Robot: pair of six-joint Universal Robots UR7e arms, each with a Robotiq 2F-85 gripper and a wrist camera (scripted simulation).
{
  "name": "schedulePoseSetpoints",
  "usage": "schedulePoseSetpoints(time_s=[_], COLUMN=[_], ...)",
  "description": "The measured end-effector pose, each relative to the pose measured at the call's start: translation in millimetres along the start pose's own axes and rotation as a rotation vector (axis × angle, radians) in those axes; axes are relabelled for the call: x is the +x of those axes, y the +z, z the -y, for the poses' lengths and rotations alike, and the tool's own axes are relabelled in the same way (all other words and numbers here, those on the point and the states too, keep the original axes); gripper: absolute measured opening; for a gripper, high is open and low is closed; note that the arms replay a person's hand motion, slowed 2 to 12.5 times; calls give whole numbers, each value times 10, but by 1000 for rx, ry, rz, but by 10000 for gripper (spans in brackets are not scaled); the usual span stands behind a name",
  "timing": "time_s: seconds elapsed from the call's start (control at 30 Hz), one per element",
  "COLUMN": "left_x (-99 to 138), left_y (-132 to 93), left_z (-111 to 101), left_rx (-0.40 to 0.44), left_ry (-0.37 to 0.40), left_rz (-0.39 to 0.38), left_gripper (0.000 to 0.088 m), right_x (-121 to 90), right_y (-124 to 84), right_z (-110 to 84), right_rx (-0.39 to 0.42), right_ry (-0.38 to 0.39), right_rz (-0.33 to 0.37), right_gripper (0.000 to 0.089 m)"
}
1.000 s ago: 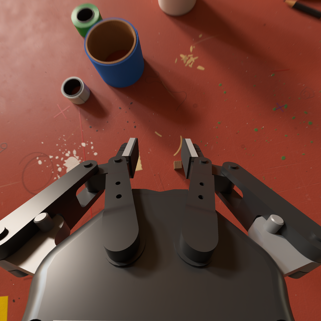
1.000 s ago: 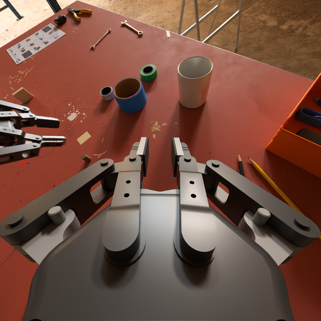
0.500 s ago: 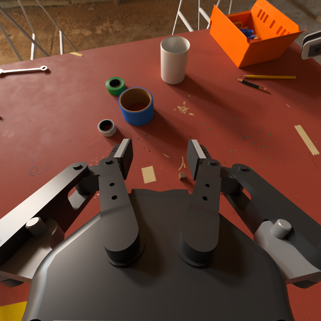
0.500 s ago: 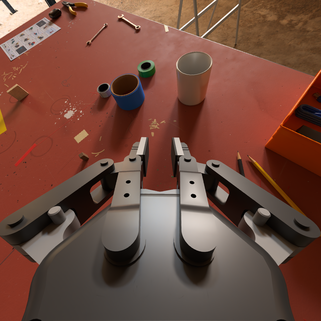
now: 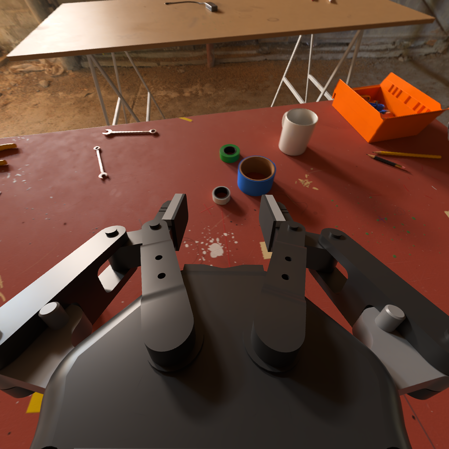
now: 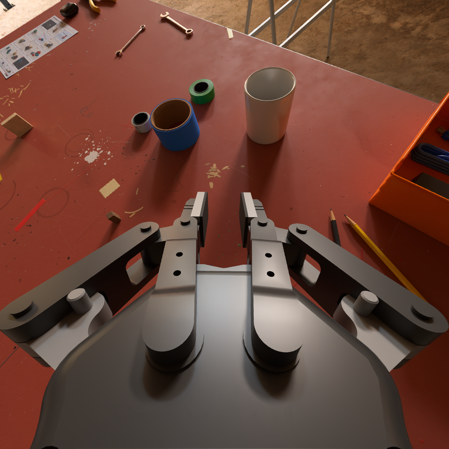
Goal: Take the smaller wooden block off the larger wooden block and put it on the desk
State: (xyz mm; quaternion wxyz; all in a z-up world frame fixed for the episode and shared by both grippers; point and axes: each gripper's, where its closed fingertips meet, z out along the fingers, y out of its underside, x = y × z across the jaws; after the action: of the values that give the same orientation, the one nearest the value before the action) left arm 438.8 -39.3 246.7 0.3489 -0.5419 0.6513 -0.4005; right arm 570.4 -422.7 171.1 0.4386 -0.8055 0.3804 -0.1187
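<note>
The smaller wooden block [image 6: 113, 216] lies alone on the red desk [image 6: 315, 170], well apart from the larger wooden block [image 6: 16, 124] by its left edge. It looks light and rigid, best pinched across flat opposite sides. Left gripper [image 5: 223, 220] gapes wide and right gripper [image 6: 223, 213] partly; both are empty.

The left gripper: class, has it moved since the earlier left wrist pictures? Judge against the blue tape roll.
Yes. The left gripper has pulled up and back: the blue tape roll now looks smaller and farther off, with the desk's far edge in sight.
</note>
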Motion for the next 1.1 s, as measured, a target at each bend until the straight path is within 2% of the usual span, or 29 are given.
schedulePoseSetpoints(time_s=[0.17,0.3,0.43,0.67,0.87,1.1], left_x=[-452,-803,-1166,-1777,-2123,-2373], left_y=[-160,-233,-257,-234,-179,-133], left_z=[31,-9,-130,-474,-736,-985], left_rx=[29,17,-45,-217,-293,-347], left_ry=[-28,-59,-112,-210,-266,-289], left_rz=[11,-1,-5,19,33,55], left_gripper=[456,399,337,292,260,234], right_x=[-2,-3,-5,-14,-32,-67], right_y=[3,6,11,26,47,78], right_z=[7,17,26,40,50,61], right_rx=[1,2,2,-2,-9,-18], right_ry=[-1,-2,-4,-11,-19,-32], right_rz=[-2,-5,-9,-17,-19,-12], right_gripper=[237,237,237,237,237,237])
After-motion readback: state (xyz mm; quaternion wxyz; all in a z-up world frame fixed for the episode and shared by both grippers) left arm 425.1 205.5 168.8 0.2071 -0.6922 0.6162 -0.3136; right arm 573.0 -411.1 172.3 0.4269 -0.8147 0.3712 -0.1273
